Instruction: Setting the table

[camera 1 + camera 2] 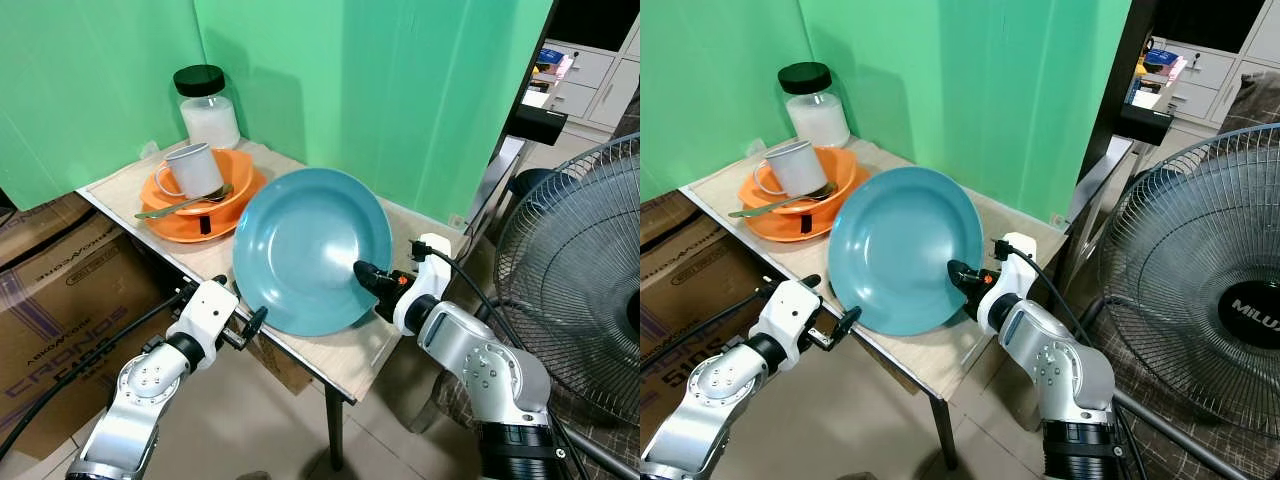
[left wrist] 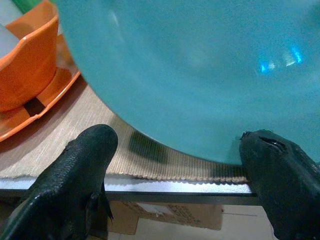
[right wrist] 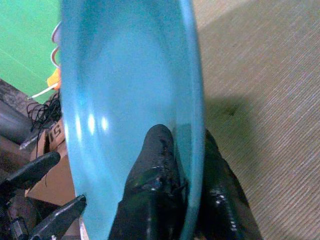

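Blue plate (image 1: 305,245) tilting up off table (image 1: 345,355), rim clamped in right tool (image 1: 372,283). Left tool (image 2: 175,165) spread wide just below lower rim. Advising slow, level lowering; avoid orange bowl (image 1: 222,180).

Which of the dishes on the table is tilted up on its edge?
The blue plate, pinched at its rim by the right gripper. The orange plate and orange bowl sit flat.

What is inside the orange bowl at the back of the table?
A grey mug leans inside the orange bowl, and a spoon lies across its rim. The mug hides the bowl's bottom.
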Controlling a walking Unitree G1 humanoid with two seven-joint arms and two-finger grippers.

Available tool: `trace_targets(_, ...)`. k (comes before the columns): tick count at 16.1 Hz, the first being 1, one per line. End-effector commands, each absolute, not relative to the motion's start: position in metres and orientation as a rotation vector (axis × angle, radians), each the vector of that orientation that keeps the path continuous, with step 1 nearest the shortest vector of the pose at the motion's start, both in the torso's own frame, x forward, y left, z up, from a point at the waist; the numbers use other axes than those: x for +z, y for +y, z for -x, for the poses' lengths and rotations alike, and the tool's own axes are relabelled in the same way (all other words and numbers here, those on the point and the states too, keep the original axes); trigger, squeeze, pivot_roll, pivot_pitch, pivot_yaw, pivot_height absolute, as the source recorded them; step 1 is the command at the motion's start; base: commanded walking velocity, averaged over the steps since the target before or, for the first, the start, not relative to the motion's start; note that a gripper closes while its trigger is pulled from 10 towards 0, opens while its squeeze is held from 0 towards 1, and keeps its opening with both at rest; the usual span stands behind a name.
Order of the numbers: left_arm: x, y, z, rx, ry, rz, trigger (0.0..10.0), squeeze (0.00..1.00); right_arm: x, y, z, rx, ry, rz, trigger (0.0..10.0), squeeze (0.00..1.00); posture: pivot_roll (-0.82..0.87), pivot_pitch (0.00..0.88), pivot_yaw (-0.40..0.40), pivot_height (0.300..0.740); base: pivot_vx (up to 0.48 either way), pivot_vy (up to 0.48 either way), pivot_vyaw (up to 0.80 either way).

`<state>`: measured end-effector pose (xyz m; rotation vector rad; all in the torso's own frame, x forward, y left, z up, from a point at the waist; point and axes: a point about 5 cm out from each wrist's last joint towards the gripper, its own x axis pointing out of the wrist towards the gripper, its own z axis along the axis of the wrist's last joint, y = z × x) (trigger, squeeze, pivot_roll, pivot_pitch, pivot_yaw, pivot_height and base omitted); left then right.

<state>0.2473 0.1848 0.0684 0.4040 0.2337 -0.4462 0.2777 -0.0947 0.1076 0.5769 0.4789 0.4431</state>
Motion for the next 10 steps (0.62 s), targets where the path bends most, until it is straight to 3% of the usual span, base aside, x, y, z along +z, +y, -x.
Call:
trace_targets(1,0.060,0.188,-0.245,-0.432,0.282,-0.414,10.0,0.00,0.112,-0.091,-0.279,0.460,0.471,-0.589,0.0,0.00,0.03,0.000,0.045,0.740,0.000,0.000,0.00)
trace_targets(2,0.060,0.188,-0.245,-0.428,0.281,-0.412,10.0,0.00,0.112,-0.091,-0.280,0.460,0.470,-0.589,0.0,0.00,0.03,0.000,0.044,0.740,0.000,0.000,0.00)
trace_targets(3,0.060,0.189,-0.245,-0.425,0.281,-0.399,10.0,0.39,0.112,-0.091,-0.280,0.460,0.468,-0.591,0.0,0.00,0.03,0.000,0.044,0.740,0.000,0.000,0.00)
trace_targets(4,0.062,0.189,-0.246,-0.424,0.274,-0.367,10.0,1.00,0.113,-0.092,-0.280,0.457,0.465,-0.590,0.0,0.00,0.03,0.000,0.045,0.740,0.000,0.000,0.00)
trace_targets(7,0.084,0.186,-0.253,-0.394,0.132,-0.330,10.0,1.00,0.122,-0.099,-0.285,0.412,0.393,-0.634,0.0,0.00,0.03,0.000,0.042,0.740,0.000,0.000,0.00)
trace_targets(8,0.093,0.181,-0.251,-0.421,0.077,-0.280,10.0,0.72,0.125,-0.102,-0.286,0.395,0.365,-0.645,0.0,0.00,0.03,0.000,0.043,0.740,0.000,0.000,0.00)
trace_targets(9,0.103,0.176,-0.248,-0.428,0.027,-0.208,10.0,0.00,0.136,-0.104,-0.287,0.412,0.291,-0.656,0.0,0.00,0.02,0.000,0.051,0.740,0.000,0.000,0.00)
trace_targets(10,0.111,0.173,-0.245,-0.433,-0.006,-0.174,10.0,0.00,0.149,-0.108,-0.285,0.438,0.207,-0.684,0.0,0.00,0.02,0.000,0.055,0.740,0.000,0.000,0.00)
